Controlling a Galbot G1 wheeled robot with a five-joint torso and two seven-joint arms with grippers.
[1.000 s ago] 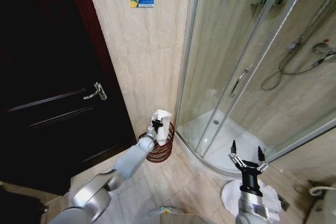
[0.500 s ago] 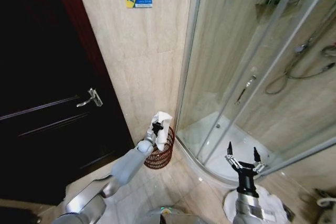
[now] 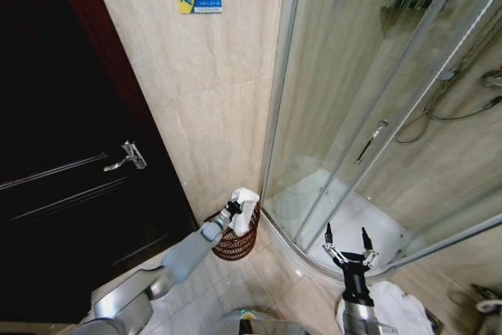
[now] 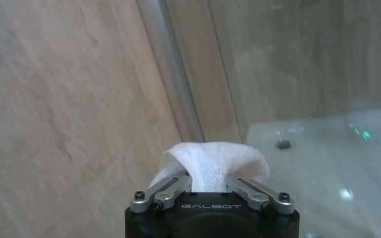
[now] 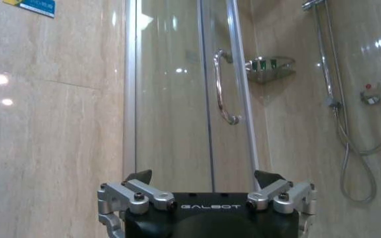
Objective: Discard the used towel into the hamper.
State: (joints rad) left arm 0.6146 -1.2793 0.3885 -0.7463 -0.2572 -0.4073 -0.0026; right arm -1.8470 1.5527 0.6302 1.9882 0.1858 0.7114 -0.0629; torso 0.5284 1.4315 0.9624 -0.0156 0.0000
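Observation:
The white towel (image 3: 246, 208) hangs in my left gripper (image 3: 233, 208), which is shut on it right over the hamper (image 3: 232, 242), a small dark red-brown wire basket on the floor against the beige wall. The towel's lower part reaches down to the hamper's rim. In the left wrist view the towel (image 4: 212, 161) bulges out between my left gripper's (image 4: 210, 184) fingers. My right gripper (image 3: 346, 244) is held upright low at the right, open and empty, in front of the shower. In the right wrist view my right gripper (image 5: 204, 186) has its fingers spread wide.
A dark wooden door (image 3: 63, 154) with a metal handle (image 3: 125, 156) stands left of the hamper. A curved glass shower enclosure (image 3: 369, 115) with a white base is at the right. A white cloth (image 3: 400, 304) lies on the tiled floor near my right arm.
The head camera has shifted, so the whole scene sits differently. My left gripper with the towel has come lower, closer to the hamper's rim. The right gripper stays open.

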